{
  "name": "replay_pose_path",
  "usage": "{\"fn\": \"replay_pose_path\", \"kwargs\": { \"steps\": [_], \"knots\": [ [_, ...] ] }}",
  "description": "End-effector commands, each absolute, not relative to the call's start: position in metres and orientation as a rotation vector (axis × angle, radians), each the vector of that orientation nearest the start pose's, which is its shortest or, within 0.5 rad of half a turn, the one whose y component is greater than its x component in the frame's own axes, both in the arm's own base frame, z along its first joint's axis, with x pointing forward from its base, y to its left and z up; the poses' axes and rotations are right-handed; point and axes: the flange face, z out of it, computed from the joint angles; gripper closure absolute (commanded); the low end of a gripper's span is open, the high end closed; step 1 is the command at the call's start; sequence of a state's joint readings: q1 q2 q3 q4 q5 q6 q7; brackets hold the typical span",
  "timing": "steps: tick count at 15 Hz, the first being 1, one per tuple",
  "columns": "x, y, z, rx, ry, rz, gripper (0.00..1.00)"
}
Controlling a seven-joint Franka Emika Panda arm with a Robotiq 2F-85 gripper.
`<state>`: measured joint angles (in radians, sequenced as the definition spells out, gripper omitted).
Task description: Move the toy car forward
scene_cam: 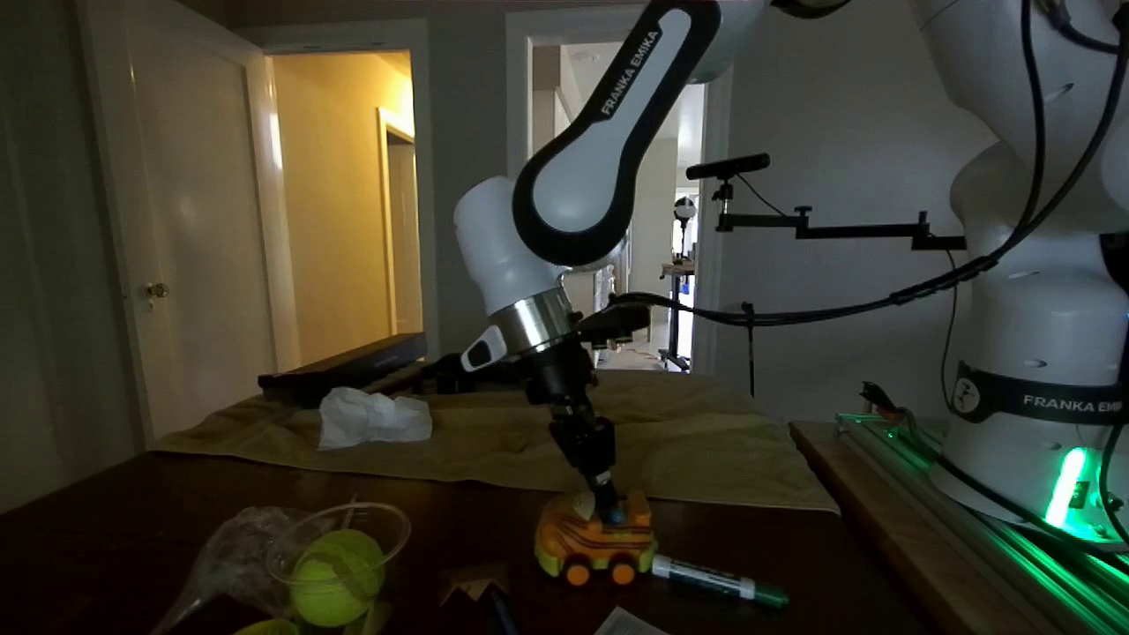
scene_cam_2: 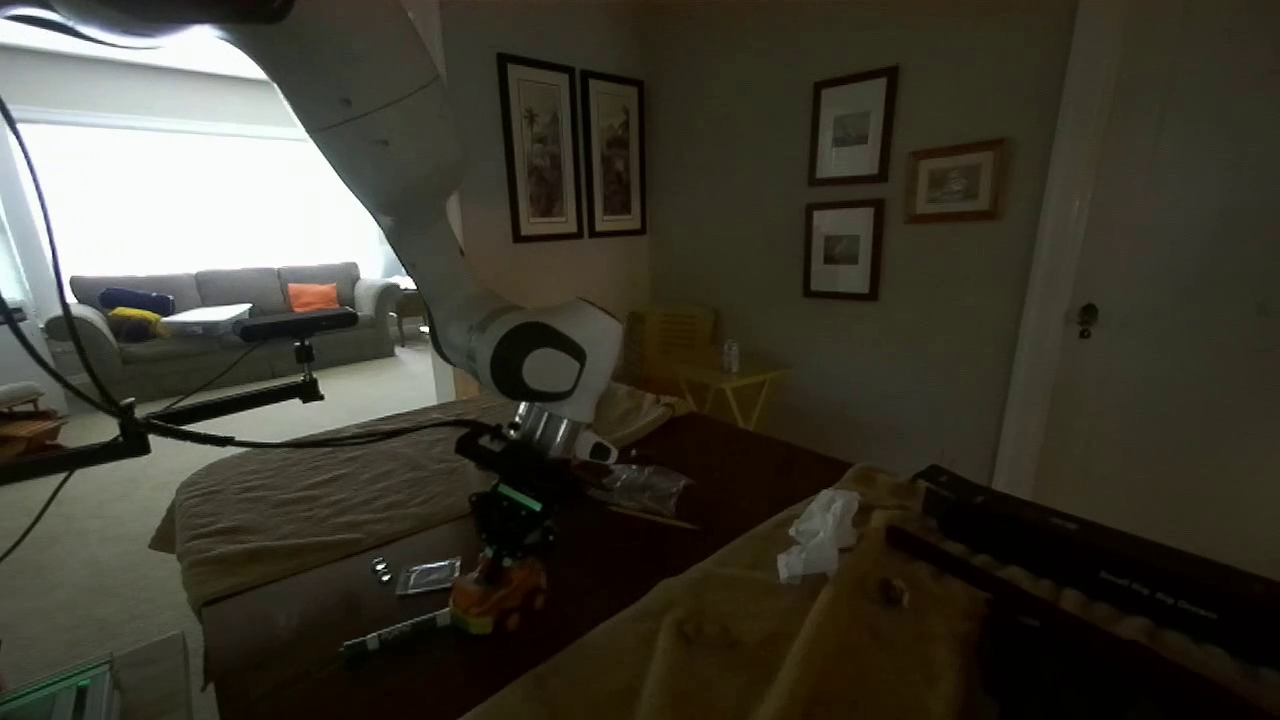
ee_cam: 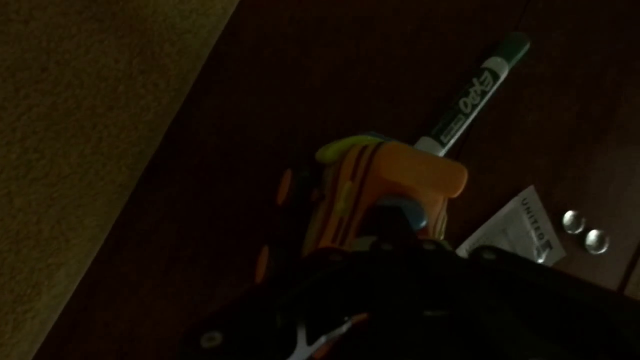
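Clear cup [scene_cam: 377,527], ball [scene_cam: 337,569] seemingly inside, apart from toy car [scene_cam: 587,540].

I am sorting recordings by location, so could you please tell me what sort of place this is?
Most likely a home: an exterior view shows a grey fabric sofa with a rectangular orange cushion, and two tall, dark-framed pictures hung side by side.
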<state>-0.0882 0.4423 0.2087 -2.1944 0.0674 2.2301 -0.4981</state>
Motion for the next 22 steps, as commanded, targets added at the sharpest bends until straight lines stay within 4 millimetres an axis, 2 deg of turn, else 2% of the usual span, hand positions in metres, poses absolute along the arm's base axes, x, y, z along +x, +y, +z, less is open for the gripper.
{"fn": "replay_pose_path", "kwargs": {
  "steps": [1, 5, 7, 12, 14, 17, 20, 22],
  "knots": [
    [0.465, 0.078, 0.155, -2.714, -0.741, 0.586, 1.00],
    [0.450, 0.079, 0.154, -2.700, -0.702, 0.605, 1.00],
    [0.449, 0.074, 0.159, -2.715, -0.684, 0.604, 0.73],
    [0.453, 0.068, 0.175, -2.767, -0.684, 0.567, 0.40],
    [0.460, 0.064, 0.198, -2.822, -0.703, 0.513, 0.26],
    [0.464, 0.055, 0.252, -2.951, -0.717, 0.411, 0.04],
    [0.475, 0.050, 0.289, -3.038, -0.727, 0.316, 0.00],
    [0.478, 0.050, 0.305, -3.063, -0.735, 0.266, 0.00]
  ]
}}
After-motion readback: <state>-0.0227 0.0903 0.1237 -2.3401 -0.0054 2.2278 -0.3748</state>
